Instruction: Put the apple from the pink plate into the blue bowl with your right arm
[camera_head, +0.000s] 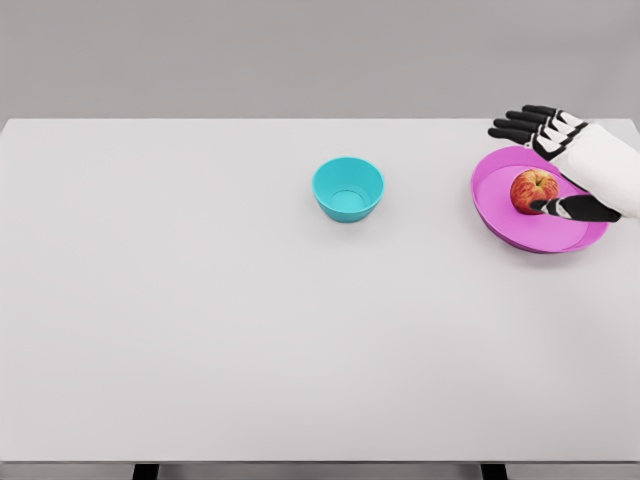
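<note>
You've got the apple (533, 189) sitting on the pink plate (520, 232) at the right side of the frame, on the white desk (200, 330). Your right hand (568, 160) comes in from the right edge and hangs right over the plate, fingers spread and gripping nothing. The thumb tip touches the apple's lower right side; the other fingers reach past the plate's far rim. The blue bowl (348, 189) sits well apart, near the middle.

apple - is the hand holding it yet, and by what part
Not yet. The apple lies on the plate; the right hand is open beside it, thumb at its right side, fingers spread behind, not closed.
</note>
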